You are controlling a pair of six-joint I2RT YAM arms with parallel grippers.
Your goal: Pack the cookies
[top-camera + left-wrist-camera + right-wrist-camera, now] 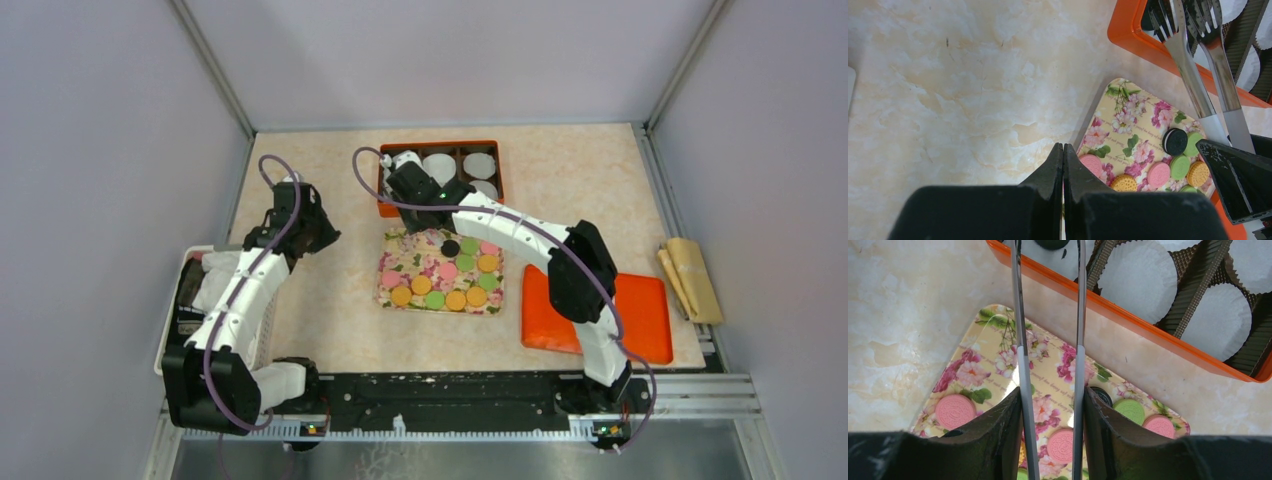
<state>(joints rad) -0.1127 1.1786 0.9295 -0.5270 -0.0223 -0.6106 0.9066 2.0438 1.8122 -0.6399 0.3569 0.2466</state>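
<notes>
Several pink, green, orange and black cookies (440, 272) lie on a flowered tray (400, 245) mid-table. My right gripper (1052, 395) holds metal tongs (1020, 340) that reach over the near left corner of the orange box (440, 147). A black cookie (1050, 243) sits between the tong tips above a white paper cup; whether it is still pinched I cannot tell. Other white paper cups (1140, 277) in the box hold nothing. My left gripper (1063, 147) is shut and empty, hovering over the table just left of the tray (1128, 115).
An orange lid (640, 320) lies right of the tray. A tan folded bundle (690, 275) rests at the table's right edge. A white basket (185, 300) sits at the left edge beside the left arm.
</notes>
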